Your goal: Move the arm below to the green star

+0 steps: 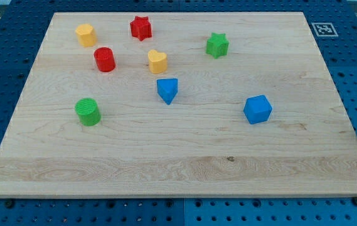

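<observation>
We are at the outset, our tip only partly in view at the right edge (so the pincer's state cannot be told), and the green star [217, 45] sits near the worktop's [184, 169] top edge, right of centre, awaiting approach just beneath it.

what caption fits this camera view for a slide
Eight blocks on a wooden board, green star near the top; my tip partly visible at the right edge.

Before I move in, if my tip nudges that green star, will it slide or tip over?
The green star looks squat and flat-based, so it would probably slide rather than tip. Its points suggest an off-centre push may spin it. The wooden board looks smooth, so it should likely move easily. My tip is partly in view at the right edge.
</observation>
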Action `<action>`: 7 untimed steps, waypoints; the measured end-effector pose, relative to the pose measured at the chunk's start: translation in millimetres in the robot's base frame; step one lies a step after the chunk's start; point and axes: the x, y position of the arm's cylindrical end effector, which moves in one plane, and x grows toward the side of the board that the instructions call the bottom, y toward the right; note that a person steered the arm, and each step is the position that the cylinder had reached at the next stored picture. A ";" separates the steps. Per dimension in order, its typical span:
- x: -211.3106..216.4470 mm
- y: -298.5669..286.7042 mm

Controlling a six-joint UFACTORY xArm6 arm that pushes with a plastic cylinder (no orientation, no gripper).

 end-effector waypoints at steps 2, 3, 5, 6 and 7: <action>1.0 -29.3; -5.7 -51.5; -51.2 -65.2; -44.9 -73.9; -37.6 -89.2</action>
